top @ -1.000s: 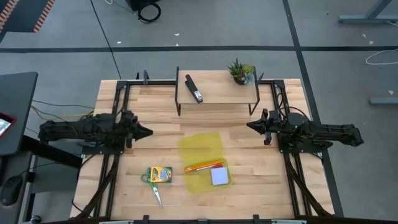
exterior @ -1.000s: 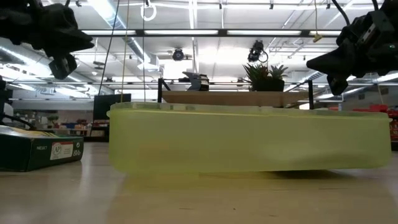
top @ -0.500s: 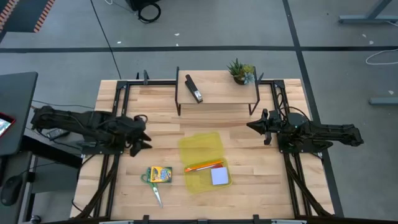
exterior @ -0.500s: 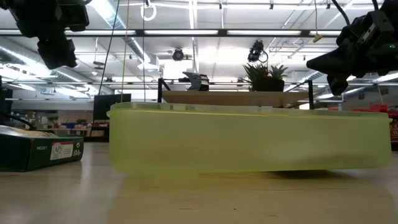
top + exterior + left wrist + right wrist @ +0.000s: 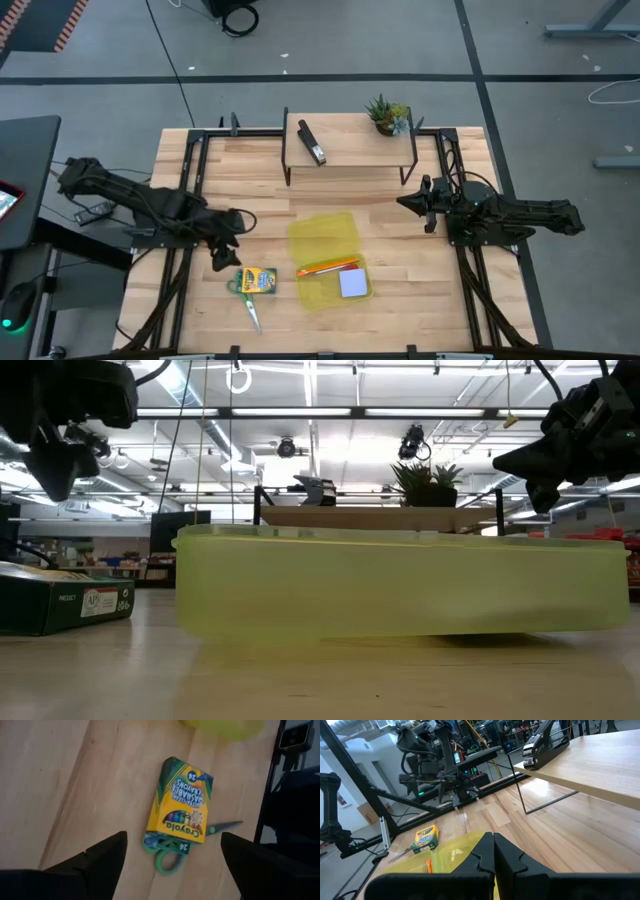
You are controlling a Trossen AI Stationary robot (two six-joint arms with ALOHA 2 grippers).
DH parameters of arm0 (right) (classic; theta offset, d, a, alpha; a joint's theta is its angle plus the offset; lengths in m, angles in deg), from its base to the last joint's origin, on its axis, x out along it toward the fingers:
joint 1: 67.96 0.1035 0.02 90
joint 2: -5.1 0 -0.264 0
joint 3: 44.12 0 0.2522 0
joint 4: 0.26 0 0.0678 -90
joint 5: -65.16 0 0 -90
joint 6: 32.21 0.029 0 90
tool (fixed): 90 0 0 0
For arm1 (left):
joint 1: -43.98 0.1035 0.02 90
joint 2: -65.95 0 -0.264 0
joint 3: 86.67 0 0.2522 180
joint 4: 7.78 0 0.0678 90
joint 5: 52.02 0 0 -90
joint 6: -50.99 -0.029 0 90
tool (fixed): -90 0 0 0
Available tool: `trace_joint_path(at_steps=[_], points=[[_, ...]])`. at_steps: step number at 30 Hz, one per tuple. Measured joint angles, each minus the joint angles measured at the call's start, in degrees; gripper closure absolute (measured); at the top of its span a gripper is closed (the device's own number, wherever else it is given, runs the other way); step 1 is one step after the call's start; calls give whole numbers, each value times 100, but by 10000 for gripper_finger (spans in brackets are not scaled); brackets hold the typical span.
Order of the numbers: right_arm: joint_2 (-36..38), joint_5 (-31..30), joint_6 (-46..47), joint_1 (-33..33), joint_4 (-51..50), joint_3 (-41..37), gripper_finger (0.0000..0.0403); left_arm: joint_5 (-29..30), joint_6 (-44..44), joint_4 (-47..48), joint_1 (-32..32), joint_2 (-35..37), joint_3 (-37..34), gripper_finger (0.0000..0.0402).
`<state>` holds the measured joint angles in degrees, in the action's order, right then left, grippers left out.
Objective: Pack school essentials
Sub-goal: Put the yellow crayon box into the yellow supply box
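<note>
The yellow-green crayon box (image 5: 257,280) lies flat on the table, near left. One end of it rests on the handles (image 5: 167,857) of the green-handled scissors (image 5: 250,308). My left gripper (image 5: 222,255) hangs open just above and left of the box and touches nothing. In its wrist view the fingers stand either side of the box (image 5: 181,800). The open yellow case (image 5: 325,260) holds orange pencils (image 5: 328,267) and the pale square notepad (image 5: 354,284). My right gripper (image 5: 410,203) is shut, in the air right of the case.
A raised wooden shelf (image 5: 350,150) at the far edge carries a black stapler (image 5: 313,143) and a small potted plant (image 5: 387,114). Black frame rails run along both sides of the table. Bare wood lies between the case and the right arm.
My left gripper has swung from the table's left middle toward the near edge and the crayon box. It has come lower, tipped its fingers downward, and opened. The box, scissors, case and right arm have kept still.
</note>
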<state>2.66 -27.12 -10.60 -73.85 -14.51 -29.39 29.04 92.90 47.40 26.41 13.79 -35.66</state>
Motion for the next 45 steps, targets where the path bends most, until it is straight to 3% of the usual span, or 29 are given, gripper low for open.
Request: trace_joint_path(at_steps=[11, 18, 45], points=[[0, 0, 0, 0, 0, 0, 397, 707, 675, 125, -345, -671, 892, 61], [0, 0, 0, 0, 0, 0, 397, 830, 348, 789, -557, -1104, 1500, 63], [0, 0, 0, 2, 0, 0, 397, 858, -412, 838, -1019, -1455, 1574, 63]])
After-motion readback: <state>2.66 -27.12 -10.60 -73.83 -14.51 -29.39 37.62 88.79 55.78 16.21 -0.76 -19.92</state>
